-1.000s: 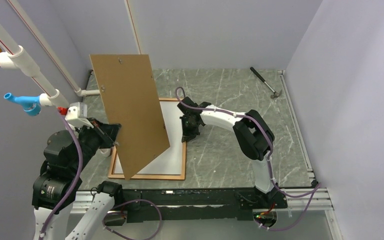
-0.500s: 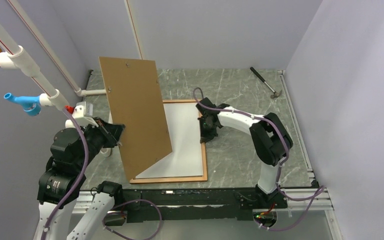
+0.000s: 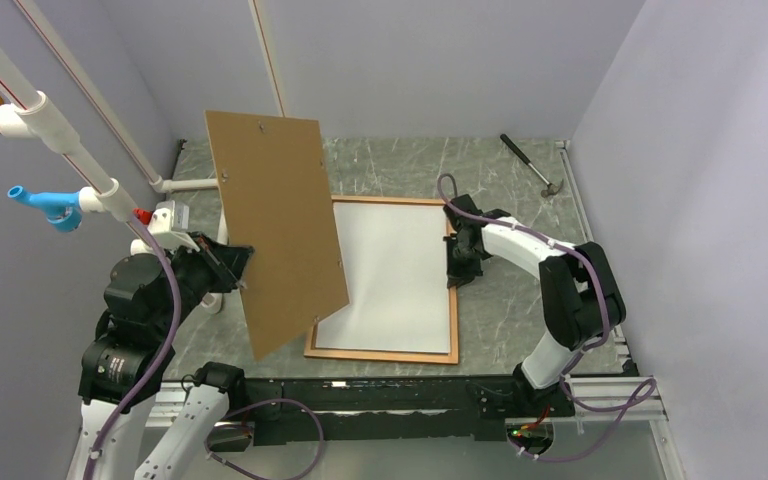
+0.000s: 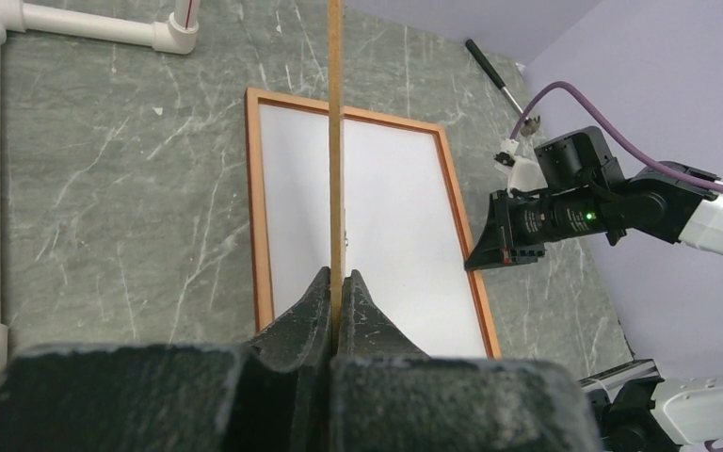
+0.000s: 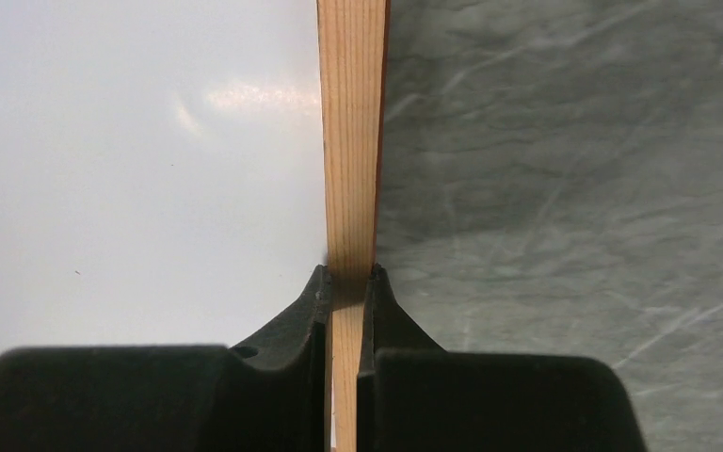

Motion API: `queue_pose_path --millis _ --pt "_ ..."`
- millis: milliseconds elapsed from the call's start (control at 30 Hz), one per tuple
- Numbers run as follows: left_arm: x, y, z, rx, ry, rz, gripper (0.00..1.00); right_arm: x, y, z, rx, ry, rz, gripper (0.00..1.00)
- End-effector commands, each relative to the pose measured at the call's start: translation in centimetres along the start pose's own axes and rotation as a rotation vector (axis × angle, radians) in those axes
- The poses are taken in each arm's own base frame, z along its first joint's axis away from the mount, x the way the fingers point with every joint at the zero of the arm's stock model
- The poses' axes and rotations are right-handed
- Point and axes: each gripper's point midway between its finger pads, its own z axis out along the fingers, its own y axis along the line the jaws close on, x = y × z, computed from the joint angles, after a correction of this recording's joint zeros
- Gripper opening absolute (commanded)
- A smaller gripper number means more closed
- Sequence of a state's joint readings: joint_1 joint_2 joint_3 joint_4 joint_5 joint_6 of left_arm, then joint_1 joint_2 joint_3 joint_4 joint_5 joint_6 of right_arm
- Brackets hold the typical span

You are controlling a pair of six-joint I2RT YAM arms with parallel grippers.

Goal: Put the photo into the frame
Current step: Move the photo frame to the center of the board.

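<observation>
Currently photo (image 3: pixel 390 270) lies white-back-up inside frame (image 3: pixel 380 356), mid-scene; R gripper (image 5: pixel 346 278) clamped on frame's right rail; L gripper (image 4: pixel 336 282) pinches upright backing panel (image 3: pixel 275 220); next prob. lower panel squarely onto photo.

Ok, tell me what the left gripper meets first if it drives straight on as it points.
Likely the photo, white back up in the frame. The left gripper, shut on the backing panel, aims down at it; depth unclear.

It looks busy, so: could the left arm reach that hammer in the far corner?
Probably not: its pincer is shut on the brown panel, and the hammer lies far beyond the frame.
</observation>
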State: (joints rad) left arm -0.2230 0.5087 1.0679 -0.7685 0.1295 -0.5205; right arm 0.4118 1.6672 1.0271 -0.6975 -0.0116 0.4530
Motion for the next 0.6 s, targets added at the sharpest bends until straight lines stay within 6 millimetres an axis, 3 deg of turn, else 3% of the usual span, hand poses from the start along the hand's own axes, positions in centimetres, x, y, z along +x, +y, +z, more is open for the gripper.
queue_pose_path --millis 0,300,567 --pt "-3.5 -2.5 -0.2 0.098 -0.127 -0.004 0.0 -0.8 -2.6 -1.1 0.069 -0.039 -0.013 0.0" --pt "-3.3 -2.5 -0.2 0.102 -0.118 -0.001 0.0 -1.3 -4.8 -1.1 0.129 -0.047 -0.039 0.0" --pt "-3.1 -2.6 0.1 0.11 -0.109 -0.003 0.0 -2.2 -5.0 -1.3 0.133 -0.052 -0.065 0.0"
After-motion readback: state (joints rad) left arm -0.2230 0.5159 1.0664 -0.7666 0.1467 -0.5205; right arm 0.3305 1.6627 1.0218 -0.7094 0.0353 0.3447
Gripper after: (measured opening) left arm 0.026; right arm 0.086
